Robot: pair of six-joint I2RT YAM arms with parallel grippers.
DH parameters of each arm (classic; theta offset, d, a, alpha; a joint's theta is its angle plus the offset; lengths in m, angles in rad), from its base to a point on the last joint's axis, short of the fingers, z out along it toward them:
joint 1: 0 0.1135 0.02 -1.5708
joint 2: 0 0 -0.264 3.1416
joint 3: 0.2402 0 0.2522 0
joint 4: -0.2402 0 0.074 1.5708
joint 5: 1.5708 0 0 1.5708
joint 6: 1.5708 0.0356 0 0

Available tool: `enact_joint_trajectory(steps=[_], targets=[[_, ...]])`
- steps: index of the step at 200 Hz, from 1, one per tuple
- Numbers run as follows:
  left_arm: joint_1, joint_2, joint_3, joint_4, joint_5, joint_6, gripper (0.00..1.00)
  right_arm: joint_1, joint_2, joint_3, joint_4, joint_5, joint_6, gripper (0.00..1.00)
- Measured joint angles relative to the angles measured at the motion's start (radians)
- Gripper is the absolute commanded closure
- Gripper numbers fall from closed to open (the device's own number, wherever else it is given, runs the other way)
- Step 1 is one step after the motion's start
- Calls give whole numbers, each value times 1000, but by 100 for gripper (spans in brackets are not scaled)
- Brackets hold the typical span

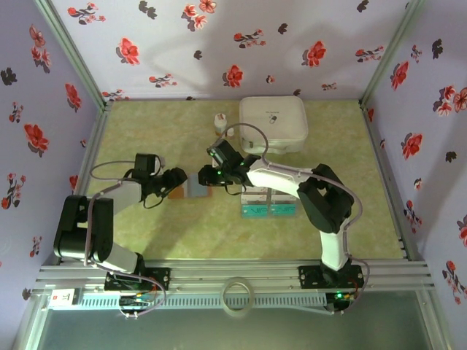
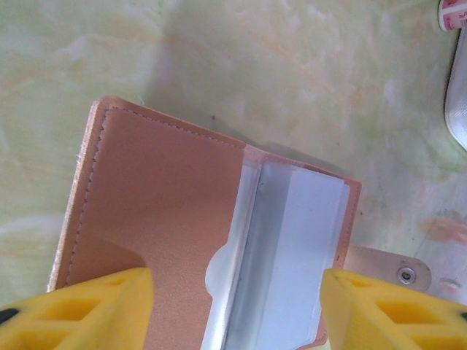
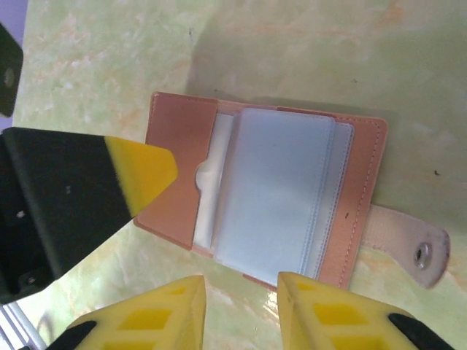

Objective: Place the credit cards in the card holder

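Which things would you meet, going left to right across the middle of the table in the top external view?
left gripper → card holder → credit cards

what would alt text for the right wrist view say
An open brown card holder lies on a pale green table, clear sleeves showing and its snap tab out to the right. The right hand, yellow fingertips apart, sits below it; a yellow-tipped finger of the left hand overlaps its left flap.
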Motion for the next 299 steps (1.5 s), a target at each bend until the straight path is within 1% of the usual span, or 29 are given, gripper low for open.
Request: enact_joint_trajectory(steps=[29,57,63,65,71,91,138,182,207,268,299], targets=[[0,-5,5,-19,1,5,32,0,-59,-10,-37,3,-25,61],[0,-22,11,-29,5,5,27,10,-169,-79,-71,11,-59,59],[0,-25,14,-29,9,5,24,14,-195,-103,-77,14,-64,59],[0,-25,14,-29,10,6,21,15,-206,-113,-80,15,-68,59],[0,-28,17,-30,11,6,16,20,-233,-140,-85,19,-72,58],[0,-38,22,-30,21,3,1,41,-328,-256,-105,30,-86,57],[-1,-47,36,-29,30,-3,0,82,-487,-524,-146,65,-95,54],[-2,-62,37,-31,35,-7,0,82,-523,-675,-148,99,-82,52],[-2,-71,43,-36,35,-13,0,82,-522,-710,-143,122,-76,52],[-3,-77,47,-37,35,-22,0,82,-490,-713,-94,204,-77,52],[-3,-82,47,-37,35,-22,0,73,-479,-711,-84,215,-77,52]])
